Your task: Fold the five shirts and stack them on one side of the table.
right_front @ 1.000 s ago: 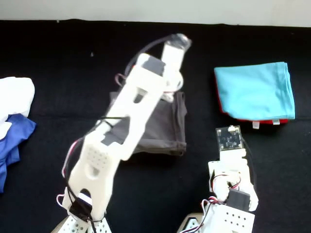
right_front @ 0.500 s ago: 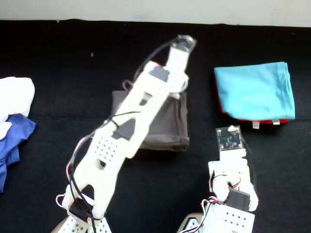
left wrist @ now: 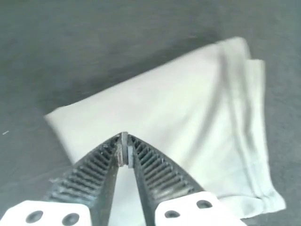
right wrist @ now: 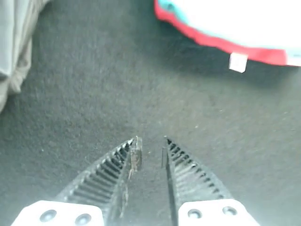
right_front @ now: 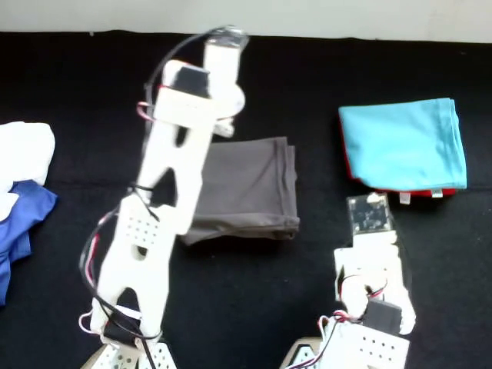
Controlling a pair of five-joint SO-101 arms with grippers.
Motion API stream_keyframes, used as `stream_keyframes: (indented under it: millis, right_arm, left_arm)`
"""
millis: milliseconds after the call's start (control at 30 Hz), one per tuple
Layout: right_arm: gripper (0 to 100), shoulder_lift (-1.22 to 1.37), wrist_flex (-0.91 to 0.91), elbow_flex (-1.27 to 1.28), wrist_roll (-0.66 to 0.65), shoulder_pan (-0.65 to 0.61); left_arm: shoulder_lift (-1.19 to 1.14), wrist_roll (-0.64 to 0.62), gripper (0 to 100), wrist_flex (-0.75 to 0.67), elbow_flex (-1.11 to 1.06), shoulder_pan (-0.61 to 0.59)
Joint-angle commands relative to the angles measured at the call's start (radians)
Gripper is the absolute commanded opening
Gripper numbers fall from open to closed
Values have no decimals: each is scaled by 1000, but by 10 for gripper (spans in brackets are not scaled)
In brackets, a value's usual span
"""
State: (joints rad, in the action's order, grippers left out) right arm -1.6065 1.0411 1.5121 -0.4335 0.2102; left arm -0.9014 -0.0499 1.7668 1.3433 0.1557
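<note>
One grey shirt (right_front: 246, 184) lies folded; left gripper (left wrist: 124, 153) closed, seemingly above it.

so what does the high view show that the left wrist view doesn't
The high view adds the folded light blue shirt stacked on a red shirt at one side, a crumpled white shirt and blue shirt at the other, and the right arm. The left wrist view adds the left gripper, tips together with nothing between them. Both share the folded grey shirt on the black table.
</note>
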Motion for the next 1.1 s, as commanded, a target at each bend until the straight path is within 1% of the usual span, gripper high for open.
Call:
stream_keyframes:
  millis: [0,33,100,233,367,433,567,633,767,900,1067]
  right_arm:
    - [89,173,5,-208,-5,2]
    - [89,249,7,-271,0,-1]
    - [89,407,47,-415,57,-42]
    - [89,694,165,-727,210,-202]
    - [98,944,208,-978,330,-364]
    - [141,1069,209,-1069,377,-415]
    - [306,1285,211,-1187,489,-493]
    - [351,1374,211,-1231,546,-527]
    - [354,1540,206,-1334,628,-576]
    - [356,1709,208,-1466,689,-605]
    - [356,1948,209,-1644,694,-587]
  left_arm:
    - [188,0,13,20,-107,-68]
    - [248,11,13,20,-176,-84]
    - [397,35,13,18,-354,-113]
    - [708,103,13,0,-751,-208]
    - [931,163,13,-126,-1185,-334]
    - [1033,187,13,-186,-1382,-395]
    - [1234,267,13,-279,-1682,-509]
    - [1323,298,13,-310,-1788,-553]
    - [1465,330,13,-344,-1920,-602]
    - [1538,341,13,-356,-1979,-633]
    - [1543,341,13,-356,-1989,-642]
